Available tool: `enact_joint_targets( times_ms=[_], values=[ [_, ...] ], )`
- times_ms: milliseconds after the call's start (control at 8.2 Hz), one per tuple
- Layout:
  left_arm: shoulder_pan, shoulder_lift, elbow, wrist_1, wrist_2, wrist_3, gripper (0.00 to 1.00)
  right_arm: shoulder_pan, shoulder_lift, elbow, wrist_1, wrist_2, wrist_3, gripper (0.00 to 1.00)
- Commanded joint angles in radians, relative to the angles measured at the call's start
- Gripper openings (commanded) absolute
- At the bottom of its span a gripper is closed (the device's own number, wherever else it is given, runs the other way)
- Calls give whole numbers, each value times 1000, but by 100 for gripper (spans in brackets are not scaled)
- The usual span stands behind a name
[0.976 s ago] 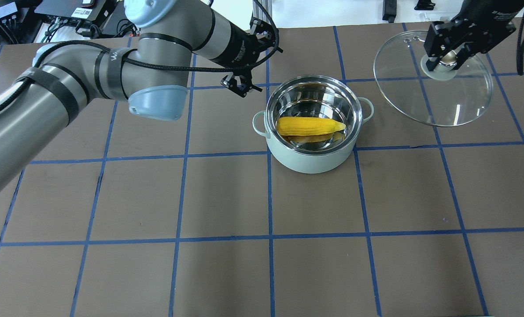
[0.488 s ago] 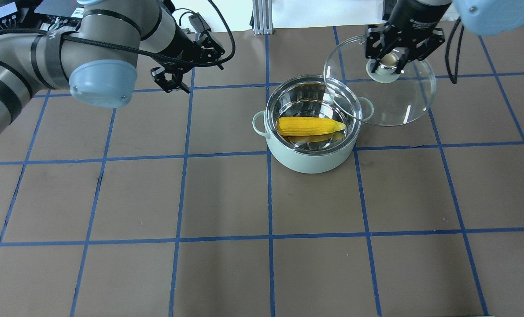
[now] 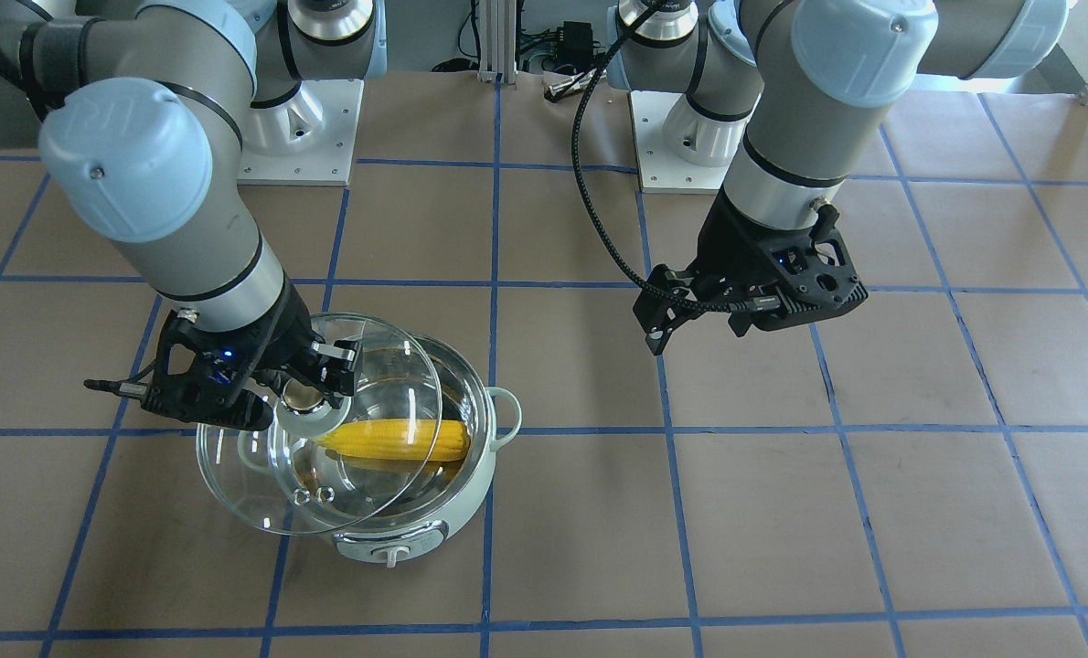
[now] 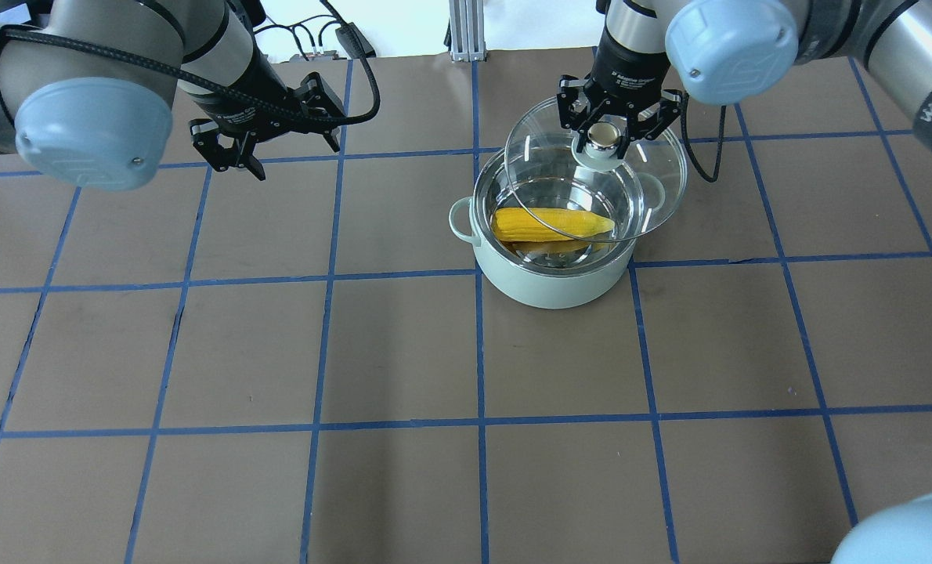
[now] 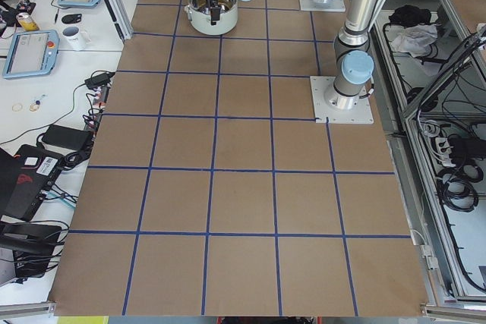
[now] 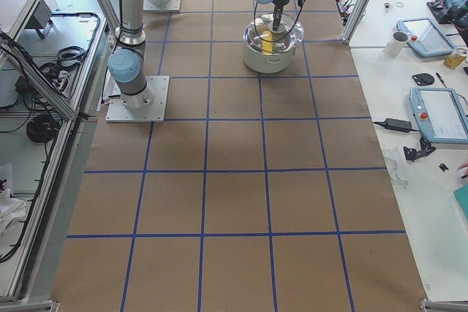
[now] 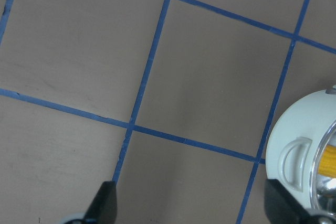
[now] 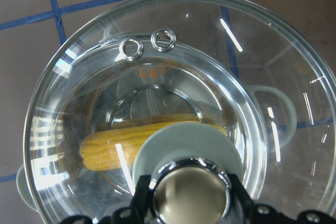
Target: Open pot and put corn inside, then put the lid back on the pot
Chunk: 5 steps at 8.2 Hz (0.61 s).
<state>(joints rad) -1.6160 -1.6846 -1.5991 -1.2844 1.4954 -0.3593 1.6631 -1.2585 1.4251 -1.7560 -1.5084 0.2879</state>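
The mint-green pot [image 4: 550, 283] stands open at the table's middle back in the top view, but left and near the front in the front view [image 3: 457, 512]. The yellow corn [image 4: 548, 225] lies inside it on the steel floor [image 3: 398, 440]. My right gripper [image 4: 606, 138] is shut on the knob of the clear glass lid [image 4: 654, 184] and holds it tilted just above the pot, offset toward the pot's far right rim. The right wrist view looks through the lid [image 8: 68, 108] onto the corn [image 8: 113, 148]. My left gripper [image 4: 239, 168] is open and empty, well left of the pot; the left wrist view shows its fingertips [image 7: 107, 203] wide apart.
The brown table [image 4: 403, 352] carries a blue tape grid. Cables and electronics [image 4: 341, 39] lie behind its far edge. Both arm bases [image 3: 297, 128] stand at the robot side. Side desks hold tablets and a mug [image 6: 398, 43].
My right gripper has carried the lid left from the far right corner to over the pot. My left arm has drawn back to the left, away from the pot.
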Motion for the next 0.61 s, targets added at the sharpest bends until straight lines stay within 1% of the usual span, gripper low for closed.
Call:
enact_joint_targets(
  times_ms=[0, 244, 488],
  values=[
    [4, 34, 1, -82, 5, 5, 100, 38, 39, 8, -31, 2, 97, 5],
    [4, 72, -2, -93, 8, 11, 100, 56, 48, 9, -49, -3, 137, 4],
    [7, 74, -2, -122, 142, 173, 100, 58, 60, 11, -51, -3, 151, 4]
  ],
)
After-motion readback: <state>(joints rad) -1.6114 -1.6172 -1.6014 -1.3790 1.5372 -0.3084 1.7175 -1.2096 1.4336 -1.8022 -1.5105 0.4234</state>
